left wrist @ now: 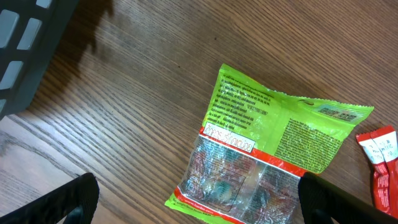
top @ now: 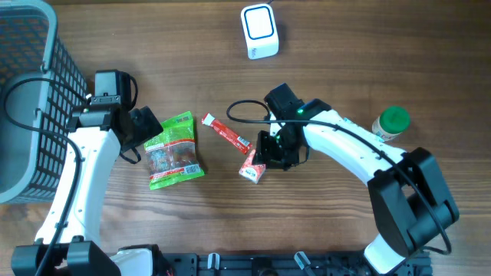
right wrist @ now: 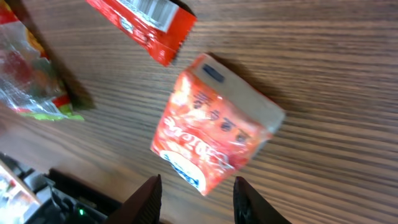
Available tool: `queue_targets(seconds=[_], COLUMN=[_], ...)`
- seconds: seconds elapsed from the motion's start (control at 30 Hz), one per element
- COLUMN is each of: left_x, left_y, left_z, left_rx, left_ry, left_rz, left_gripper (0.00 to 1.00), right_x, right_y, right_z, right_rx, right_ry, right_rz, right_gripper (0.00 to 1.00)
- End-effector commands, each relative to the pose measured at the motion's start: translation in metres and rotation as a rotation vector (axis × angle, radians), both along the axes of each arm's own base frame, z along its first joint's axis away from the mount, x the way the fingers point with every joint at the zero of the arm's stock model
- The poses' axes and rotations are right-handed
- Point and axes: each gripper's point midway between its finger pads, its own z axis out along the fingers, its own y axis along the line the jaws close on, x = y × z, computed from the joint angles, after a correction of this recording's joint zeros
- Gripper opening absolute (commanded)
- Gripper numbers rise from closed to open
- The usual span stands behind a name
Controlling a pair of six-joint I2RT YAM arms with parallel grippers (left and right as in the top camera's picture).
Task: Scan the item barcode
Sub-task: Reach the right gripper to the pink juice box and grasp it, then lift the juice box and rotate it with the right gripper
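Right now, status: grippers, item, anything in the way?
Left gripper open over green snack bag. Right gripper open, empty, over red carton on table. Red stick packet close beside carton, not touching.

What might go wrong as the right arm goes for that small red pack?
1. The small red pack lies mostly ahead of the right gripper, not squarely between its fingers; closing now may pinch a corner or push it away.
2. The red stick packet lies close by and may get dragged along.
3. No barcode shows on the pack's upper face, so the white scanner may read nothing.
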Motion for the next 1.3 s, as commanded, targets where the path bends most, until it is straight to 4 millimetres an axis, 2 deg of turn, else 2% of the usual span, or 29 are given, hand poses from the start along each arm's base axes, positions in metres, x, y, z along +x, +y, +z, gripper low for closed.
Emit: queue_targets(seconds=[0.0,0.13,0.23,0.33,0.4,0.5,0.63,0.83,0.93,1.0,1.1,1.23,1.27], left_x=[0.003,0.003,0.003,0.003,0.003,0.003,0.003,0.003,0.003,0.003,0.003,0.003,0.003], left_y=[0.001,0.001,0.001,0.001,0.001,0.001,0.001,0.001,0.001,0.001,0.001,0.001,0.001], left_z=[0.005,0.005,0.005,0.005,0.005,0.005,0.005,0.005,0.005,0.005,0.005,0.005,0.005], left_rx=[0.001,0.001,0.001,0.001,0.001,0.001,0.001,0.001,0.001,0.001,0.001,0.001,0.001], left_ry=[-0.016,-0.016,-0.016,-0.016,-0.016,-0.016,-0.016,-0.016,-0.016,-0.016,-0.016,-0.016,-0.016], left_rz=[-0.004,-0.004,-0.004,-0.004,-0.004,-0.004,-0.004,-0.004,-0.004,-0.004,-0.004,-0.004,-0.004], left_gripper=[1.00,1.00,1.00,1.00,1.00,1.00,1.00,1.00,1.00,1.00,1.00,1.00,1.00], right_x=[0.005,0.002,0.007,0.003,-0.003,-0.012,-0.024,-0.014,-0.008,-0.013,-0.020,-0.013,-0.008], right_y=[0.000,-0.007,-0.013,-0.017,-0.021,-0.001,-0.005,-0.012,-0.003,0.001,-0.009,-0.010,-0.012], right_z=[0.005,0.009,0.025,0.035,0.030,0.018,-0.007,-0.015,-0.022,-0.030,-0.042,-0.041,-0.040], right_rx=[-0.072,-0.112,-0.122,-0.114,-0.126,-0.058,-0.119,-0.140,-0.064,-0.013,-0.048,-0.044,-0.048], right_ry=[-0.045,-0.046,-0.098,-0.117,-0.131,-0.134,-0.144,-0.197,-0.235,-0.229,-0.200,-0.235,-0.253], right_rz=[-0.077,-0.107,-0.137,-0.171,-0.195,-0.207,-0.286,-0.345,-0.358,-0.357,-0.404,-0.415,-0.427], right_gripper=[0.37,0.36,0.36,0.36,0.34,0.33,0.32,0.25,0.24,0.24,0.19,0.19,0.16])
